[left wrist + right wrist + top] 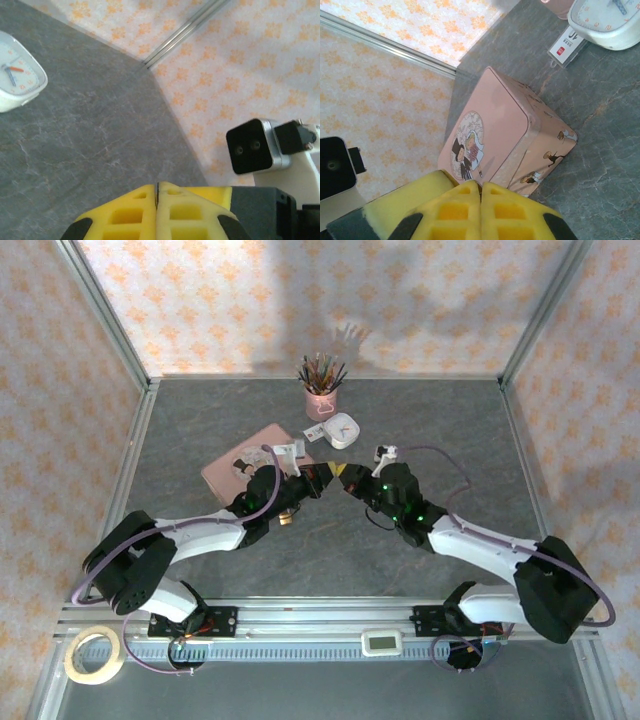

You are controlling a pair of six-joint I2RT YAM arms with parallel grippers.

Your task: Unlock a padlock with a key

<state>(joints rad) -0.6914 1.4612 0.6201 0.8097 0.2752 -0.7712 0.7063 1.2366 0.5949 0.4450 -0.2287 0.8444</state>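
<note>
My two grippers meet tip to tip above the middle of the table, the left gripper [325, 483] [157, 186] facing the right gripper [350, 480] [481, 186]. Both pairs of yellow fingers are pressed together. A thin dark sliver, seemingly the key [158, 189] seen edge-on, stands between the left fingertips. Between the right fingers I make out nothing. The padlock is hidden; a small brass-coloured spot [287, 518] under the left wrist is too small to tell.
A pink illustrated tin [235, 468] [490, 125] lies just left of the grippers. Behind them stand a white clock [343, 428] [15, 70], a small tag [315, 432] and a pink cup of pencils [321, 400]. A tape roll [95, 655] rests at the near left corner.
</note>
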